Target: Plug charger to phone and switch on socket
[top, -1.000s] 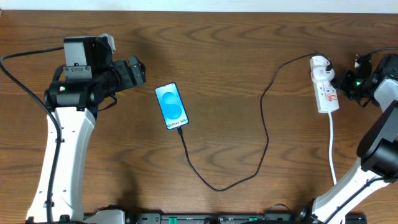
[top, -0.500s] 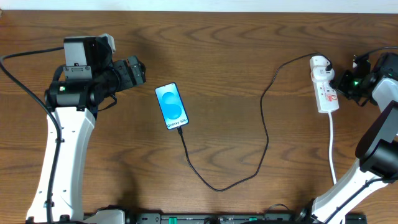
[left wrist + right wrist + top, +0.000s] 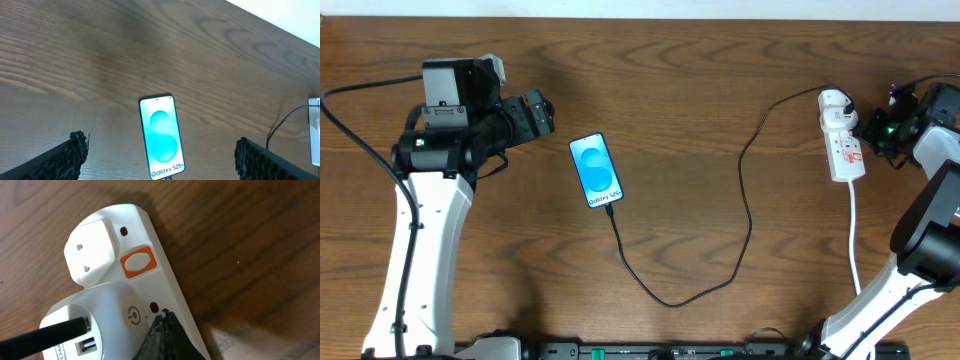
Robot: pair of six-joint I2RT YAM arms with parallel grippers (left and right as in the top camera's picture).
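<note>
The phone (image 3: 595,170) lies flat left of centre, its blue screen lit, and also shows in the left wrist view as the phone (image 3: 162,137). The black charger cable (image 3: 748,205) runs from the phone's lower end in a long loop to the white socket (image 3: 842,135) at the right. My left gripper (image 3: 536,112) hangs open, left of the phone and apart from it, with nothing between its fingers (image 3: 75,152). My right gripper (image 3: 164,319) is shut, and its tip rests on the socket (image 3: 165,287) over a switch, just below an orange switch (image 3: 137,264).
A white adapter (image 3: 95,315) sits in the socket with the black cable end (image 3: 45,336) in one of its ports. The socket's thick white cord (image 3: 854,235) trails toward the table's front edge. The table is brown wood (image 3: 700,90).
</note>
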